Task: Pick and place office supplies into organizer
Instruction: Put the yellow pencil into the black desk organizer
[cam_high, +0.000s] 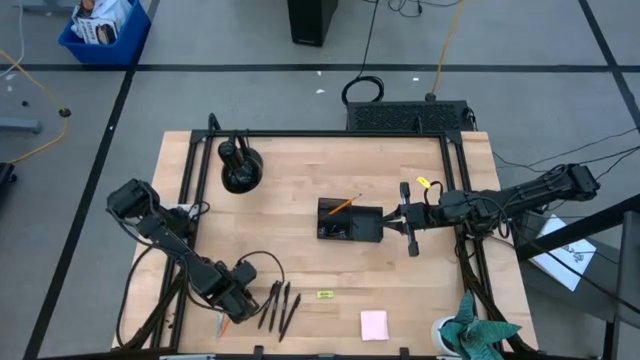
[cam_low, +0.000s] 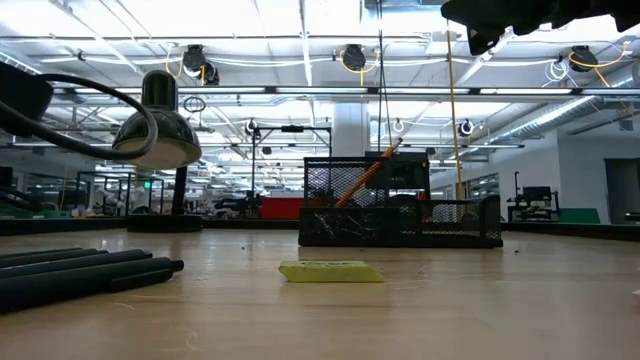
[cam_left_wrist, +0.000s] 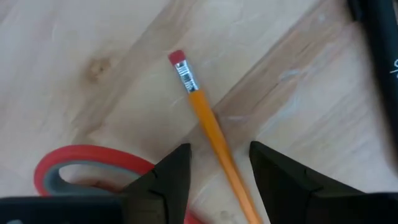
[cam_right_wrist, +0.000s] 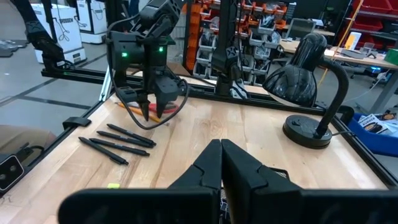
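Note:
An orange pencil (cam_left_wrist: 208, 124) lies flat on the wooden table, red eraser end (cam_left_wrist: 177, 59) pointing away from my left gripper (cam_left_wrist: 217, 163). That gripper points down at the table's near left (cam_high: 230, 308) and is open, one finger on each side of the pencil without touching it. Red-handled scissors (cam_left_wrist: 81, 158) lie just beside it. Several black pens (cam_high: 280, 305) lie to its right. A yellow-green eraser (cam_high: 325, 294) and a pink notepad (cam_high: 374, 324) lie farther right. The black organizer (cam_high: 350, 220) stands mid-table with another orange pencil (cam_high: 345, 203) leaning in it. My right gripper (cam_right_wrist: 221, 163) hovers shut, level, beside the organizer.
A black dome desk lamp (cam_high: 240, 165) stands at the far left of the table. A teal potted plant (cam_high: 480, 335) sits at the near right corner. Black frame rails (cam_high: 190, 180) run along the table's sides. Bare wood lies between the pens and the organizer.

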